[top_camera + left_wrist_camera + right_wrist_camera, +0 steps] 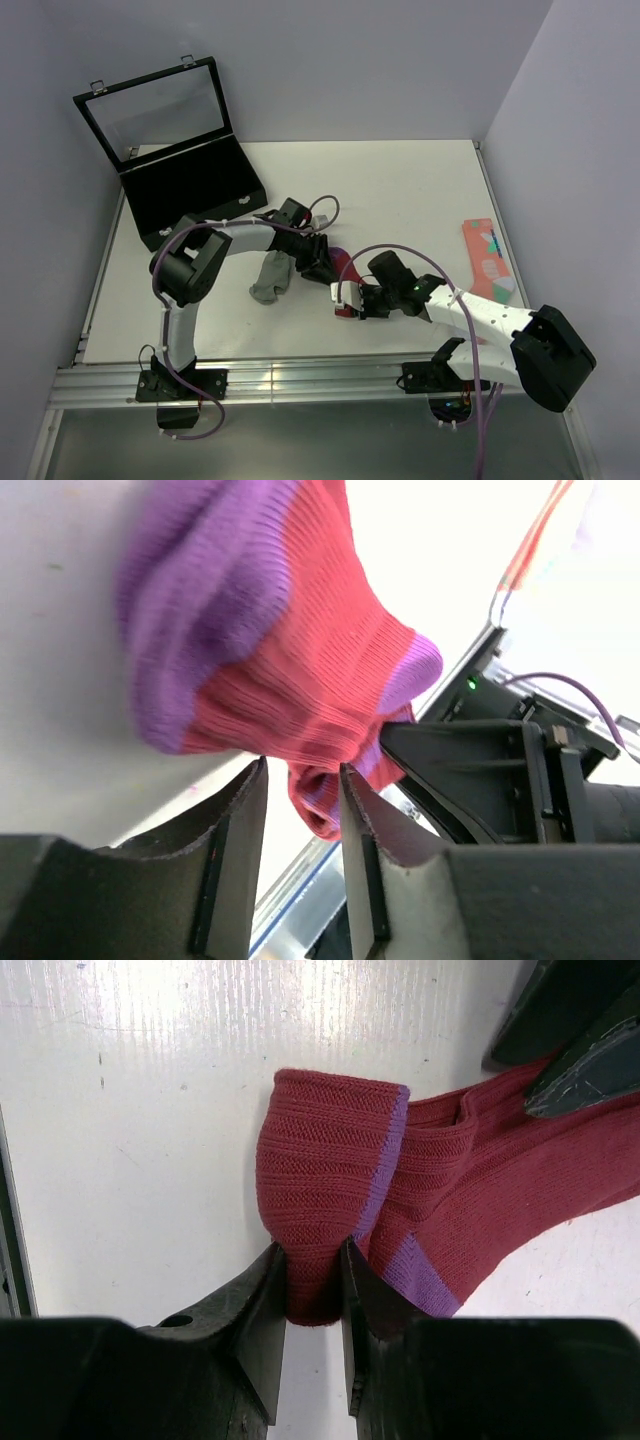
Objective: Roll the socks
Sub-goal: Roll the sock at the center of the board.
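You were mid-roll on the magenta-red sock (470, 1190), which lay on the table (400, 190) between the arms, with the grey sock (271, 279) just beside it. Your right gripper (310, 1250) pinched the sock's folded end; your left gripper (302, 770) stood parted, clasping nothing. Next, I judge, that fold needed turning further along the sock.

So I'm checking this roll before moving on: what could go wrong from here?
1. The left gripper has a gap beside the red sock, so the fabric could slip free and unroll.
2. The right gripper pinches only the end of the fold; a tug might pull it out.
3. Both grippers sit close together and may collide.
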